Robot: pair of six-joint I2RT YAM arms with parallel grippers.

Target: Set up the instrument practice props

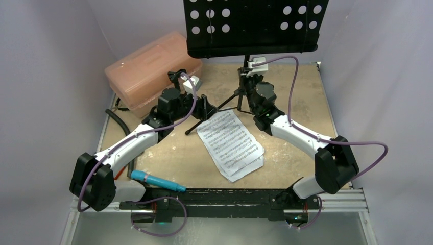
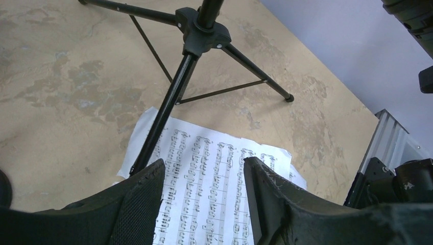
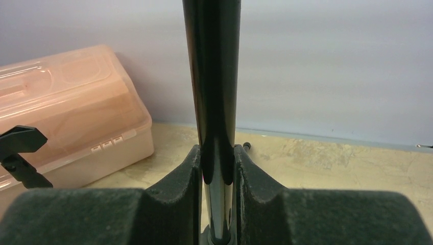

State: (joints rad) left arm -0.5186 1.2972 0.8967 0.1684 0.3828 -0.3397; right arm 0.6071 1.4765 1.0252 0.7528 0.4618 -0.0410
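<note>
The black tripod music stand (image 1: pixel 255 25) stands at the back of the table, its perforated desk up high. My right gripper (image 1: pixel 248 84) is shut on its pole (image 3: pixel 212 76), one finger on each side. White sheet-music pages (image 1: pixel 232 144) lie flat mid-table, and one tripod leg (image 2: pixel 163 109) rests on their far corner. My left gripper (image 2: pixel 204 168) hovers open over the pages (image 2: pixel 204 194), beside that leg, with nothing between its fingers. The cyan-blue microphone (image 1: pixel 155 181) lies near the front edge by the left arm's base. A black clip-shaped part (image 3: pixel 20 148) shows beside the box; no round-based mic stand is plainly seen.
A pink translucent box (image 1: pixel 148 71) sits at the back left, close to the left arm. Tripod legs (image 1: pixel 224 104) spread between both grippers. A black cable (image 1: pixel 120 122) runs along the left edge. A metal rail (image 1: pixel 230 196) borders the front.
</note>
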